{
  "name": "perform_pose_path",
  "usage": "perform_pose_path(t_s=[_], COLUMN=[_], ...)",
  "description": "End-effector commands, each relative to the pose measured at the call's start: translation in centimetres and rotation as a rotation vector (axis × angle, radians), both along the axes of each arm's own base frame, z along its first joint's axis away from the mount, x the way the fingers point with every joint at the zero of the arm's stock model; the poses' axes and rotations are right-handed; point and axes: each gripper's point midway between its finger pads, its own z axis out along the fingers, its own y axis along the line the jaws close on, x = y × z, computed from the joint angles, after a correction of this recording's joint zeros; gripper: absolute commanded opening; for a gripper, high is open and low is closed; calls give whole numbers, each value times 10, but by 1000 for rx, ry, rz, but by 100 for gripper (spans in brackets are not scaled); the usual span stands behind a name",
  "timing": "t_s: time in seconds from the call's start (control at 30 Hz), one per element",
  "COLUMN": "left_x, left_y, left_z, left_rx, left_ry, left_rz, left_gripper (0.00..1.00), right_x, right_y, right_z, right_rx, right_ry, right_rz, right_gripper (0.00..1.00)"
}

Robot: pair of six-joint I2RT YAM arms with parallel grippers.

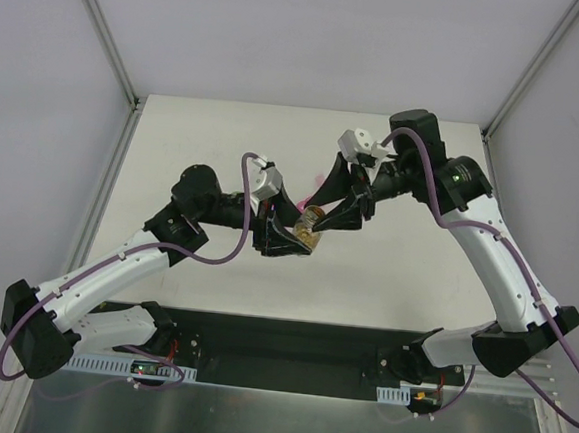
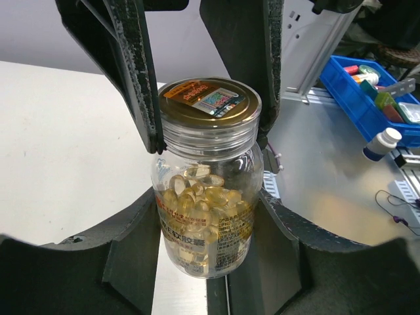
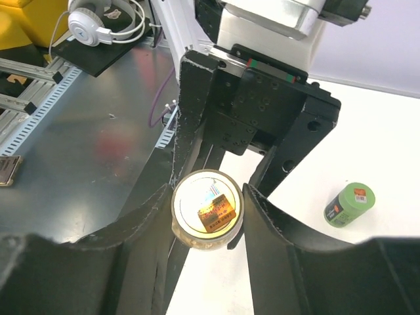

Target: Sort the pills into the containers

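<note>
Clear bottle [image 2: 210, 141] of amber pills [image 2: 197, 193], Chinese-lettered label [image 2: 220, 237], sits in left fingers [image 2: 131, 256]; right fingers [image 2: 131, 72] clamp gold lid [image 2: 209, 100].

the pink containers [image 1: 324, 187] sit mostly hidden behind the right end effector [image 1: 313, 216].

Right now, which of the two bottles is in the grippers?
The clear bottle of yellow pills, gold lid: left gripper clamps its body, right gripper flanks its lid. The green bottle sits alone on the table.

Robotics lab: parts bin [image 2: 344, 98], headphones [image 3: 84, 27]
</note>
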Motion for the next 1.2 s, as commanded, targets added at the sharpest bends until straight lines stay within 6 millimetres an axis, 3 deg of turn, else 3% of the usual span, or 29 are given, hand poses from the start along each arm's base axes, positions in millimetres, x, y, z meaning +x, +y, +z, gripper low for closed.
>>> perform_pose_path(t_s=[0.0, 0.13, 0.37, 0.53, 0.7, 0.8, 0.83, 0.87, 0.97, 1.17], left_x=[15, 36, 83, 100, 111, 109, 105, 102, 86, 58], left_y=[7, 12, 27, 25, 23, 21, 19, 18, 15, 22], left_z=[33, 33, 35, 40, 37, 39, 37, 37, 38, 35], left_rx=[-71, -63, -40, -26, -4, -17, -19, -23, -39, -75], left_ry=[-106, -124, -158, -189, -204, -209, -211, -214, -221, -165], left_rz=[116, 262, 591, 714, 777, 766, 739, 719, 634, 457], left_gripper=[10, 9, 9, 9, 9, 9, 9, 9, 9, 9], right_x=[9, 29, 82, 113, 126, 123, 121, 114, 96, 67], right_y=[5, 12, 23, 29, 30, 32, 32, 35, 33, 13], right_z=[1, -6, -26, -40, -41, -43, -41, -40, -25, 14], right_rx=[-12, -69, -163, -199, -199, -199, -189, -179, -125, -14], right_ry=[-40, 4, 27, 78, 110, 117, 106, 108, 67, -23], right_rz=[-68, -206, -490, -655, -724, -706, -691, -647, -533, -359], right_gripper=[36, 35, 33, 33, 33, 39, 44, 56, 75, 92])
